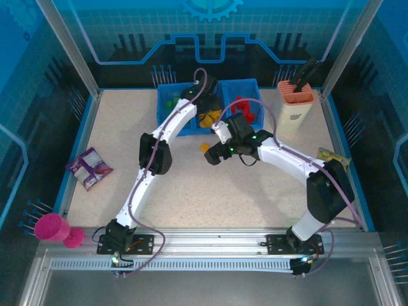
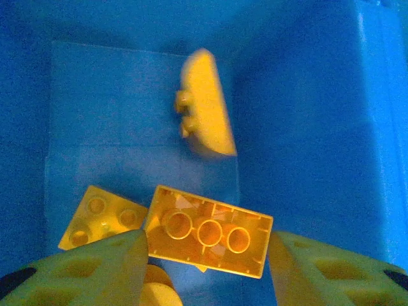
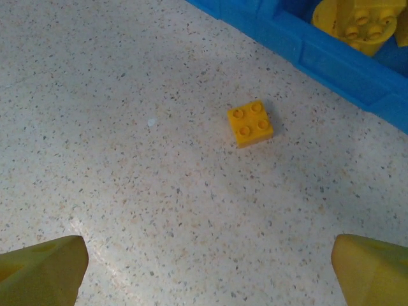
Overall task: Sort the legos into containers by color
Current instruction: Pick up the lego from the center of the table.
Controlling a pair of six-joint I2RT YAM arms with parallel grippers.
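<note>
1. The left gripper (image 2: 207,258) hangs over the middle compartment of the blue tray (image 2: 319,95). Its jaws stand partly apart. A blurred yellow brick (image 2: 204,105) is clear of the fingers (image 2: 95,268), and we judge it to be dropping into the tray. An upturned yellow brick (image 2: 210,233) lies in the same compartment between the fingertips. We cannot tell whether they touch it.

2. We lift the left gripper straight up out of the tray, so that neither finger drags the upturned brick over the tray wall.

3. The right gripper (image 3: 207,258) hovers with its jaws wide and empty over a loose yellow brick (image 3: 250,123), which lies on the table just outside the tray's near wall.

4. We centre the right gripper's jaws on two flat sides of the loose brick, descend squarely, then close. We keep the far finger off the tray wall.
</note>
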